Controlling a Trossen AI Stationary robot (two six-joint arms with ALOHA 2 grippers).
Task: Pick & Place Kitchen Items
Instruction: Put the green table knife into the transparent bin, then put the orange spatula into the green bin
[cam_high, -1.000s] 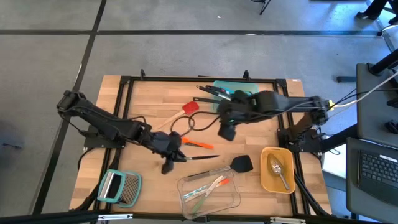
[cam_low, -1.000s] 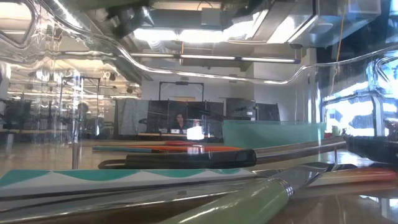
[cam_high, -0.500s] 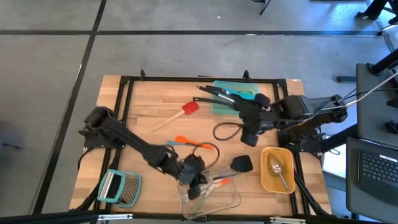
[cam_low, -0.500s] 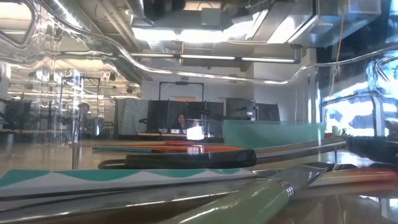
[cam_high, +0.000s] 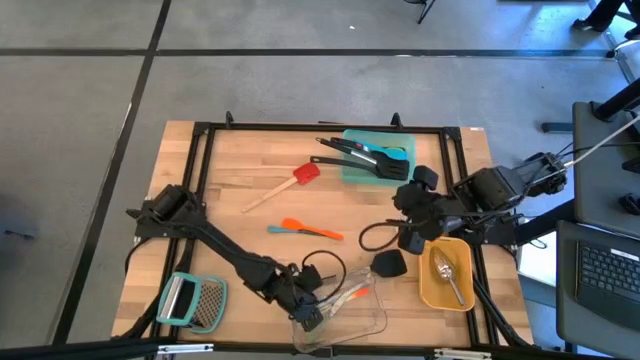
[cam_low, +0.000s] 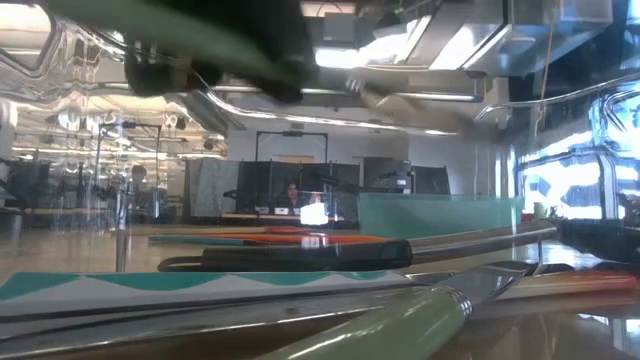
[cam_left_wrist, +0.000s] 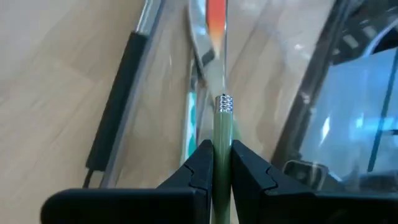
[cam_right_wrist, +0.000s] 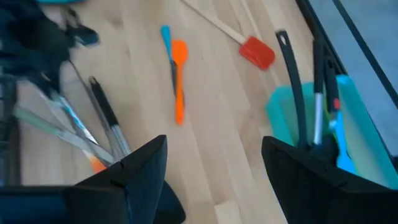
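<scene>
Two arms share the table, and the nearer business is at the lower edge of the high view: the left gripper hangs over the near rim of the clear container, its fingers clamped on a slim green tool that points down into the container. Inside lie more slim tools, one with an orange end. At lower left the flat grater sits close to the table's near edge, well apart from everything else.

Farther up, a black solid spatula lies just beside the clear container, and to its right the yellow container holds the silver spoon. The right gripper hovers above that corner with its fingers spread wide, carrying nothing.

Mid-table is mostly bare wood, with only an orange tool and a thin teal one lying side by side. Beyond them the wooden-handled red spatula lies aslant. At the far edge, the teal container holds several black utensils whose handles stick out leftward.
</scene>
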